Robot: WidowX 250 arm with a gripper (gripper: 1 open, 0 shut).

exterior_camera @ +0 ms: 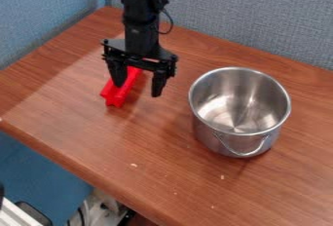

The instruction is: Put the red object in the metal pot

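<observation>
1. On the red object [117, 94]: bright, saturated red; darker red along the shaded side.
2. On the metal pot [240, 111]: silver-grey, with pale highlights and darker grey bands; tinged brownish low on the inside.
3. On the gripper [136, 85]: black, nearly uniform.
4. On the table [169, 171]: reddish-brown to orange-brown, streaked with fine wood grain; flecked with a few pale specks.
5. On the wall panel [260, 20] behind: grey-blue, finely mottled.
6. On the left panel [39, 16]: lighter, clearer blue.

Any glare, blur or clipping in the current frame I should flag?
Camera view: bright highlights on the metal pot, soft sheen across the wooden table, low resolution overall, and the arm cut off by the top edge.
</observation>
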